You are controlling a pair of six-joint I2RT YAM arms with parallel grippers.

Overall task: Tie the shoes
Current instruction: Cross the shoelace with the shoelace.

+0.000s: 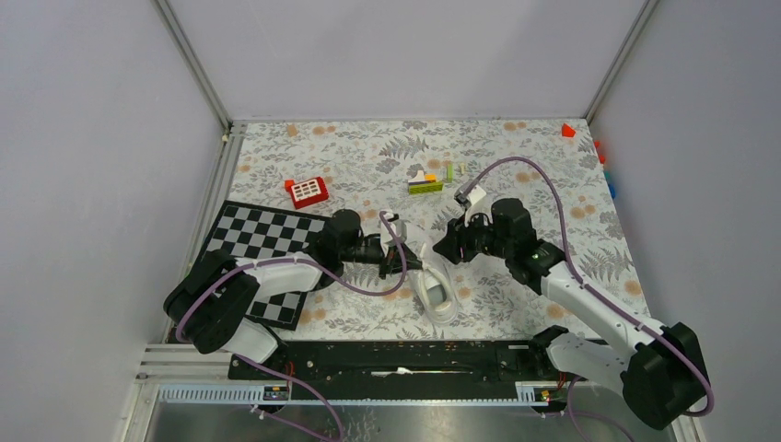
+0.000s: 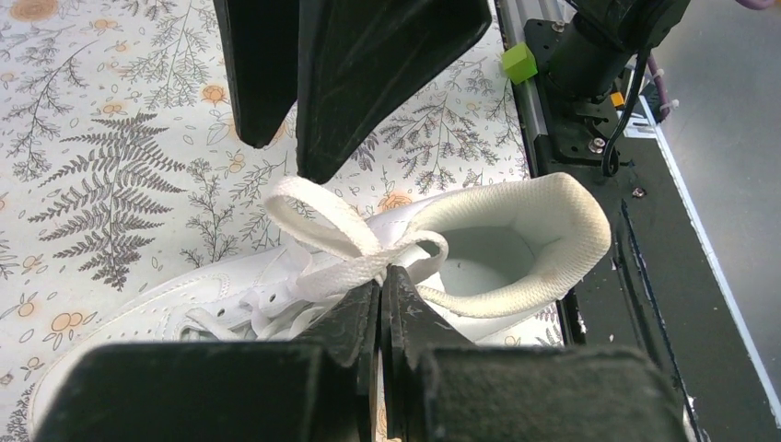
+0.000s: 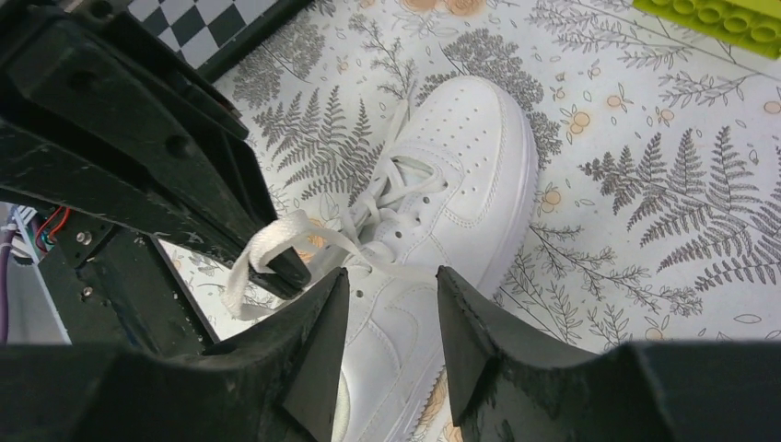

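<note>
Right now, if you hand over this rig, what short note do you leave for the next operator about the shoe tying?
Left pincer: shut on a lace loop above the sneaker.
Right pincer: open, empty, tips near that loop.
Sneaker: on the floral cloth, heel toward the near edge.
Done: one loop formed.
To do: bow not tied yet.

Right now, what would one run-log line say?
left jaws: shut on lace loop | right jaws: open, above white sneaker | sneaker: upright on table

White-and-black arms (image 1: 589, 299), purple cables (image 1: 516, 160)
</note>
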